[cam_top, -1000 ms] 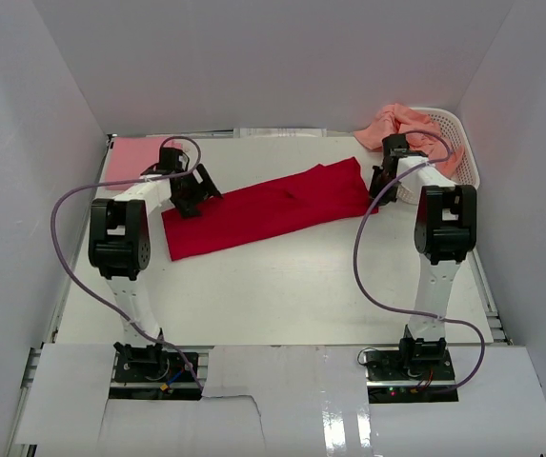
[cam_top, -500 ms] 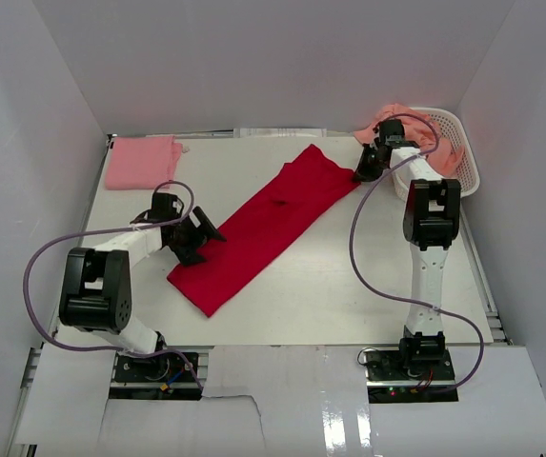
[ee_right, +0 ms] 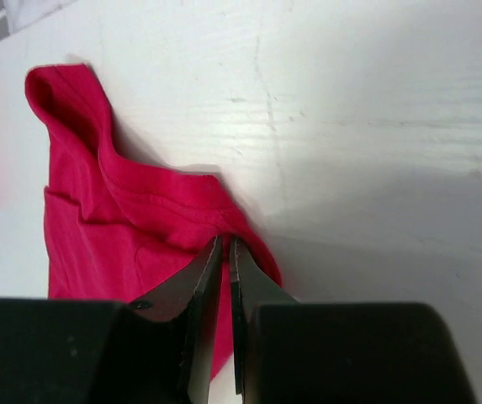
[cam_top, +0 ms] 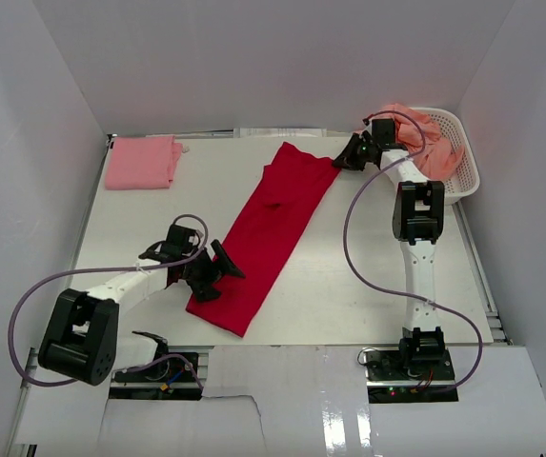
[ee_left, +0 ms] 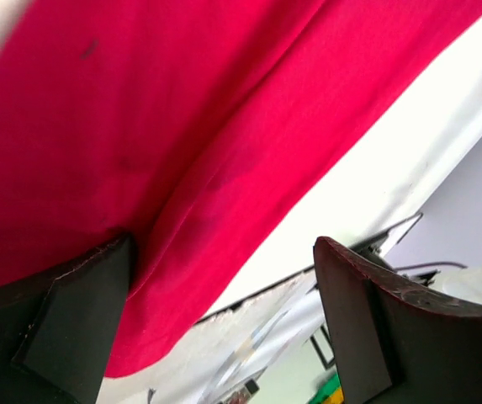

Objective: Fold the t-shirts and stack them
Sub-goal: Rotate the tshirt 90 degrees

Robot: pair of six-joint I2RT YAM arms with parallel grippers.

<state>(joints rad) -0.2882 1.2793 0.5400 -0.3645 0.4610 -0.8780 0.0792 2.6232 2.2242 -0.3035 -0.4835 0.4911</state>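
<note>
Right gripper (ee_right: 224, 244): jaws nearly together, tips on a puckered ridge at the far end of the red t-shirt (cam_top: 271, 228); you cannot tell whether cloth is pinched. Left gripper (ee_left: 224, 244): jaws spread wide astride the near end, gripping nothing. The shirt lies as a long narrow strip on the counter (cam_top: 368, 286). Its long axis runs diagonally, from the front edge left of centre toward the back edge. Expect light, limp, sagging cloth; take hold at end corners or hems, pinching all layers.
</note>
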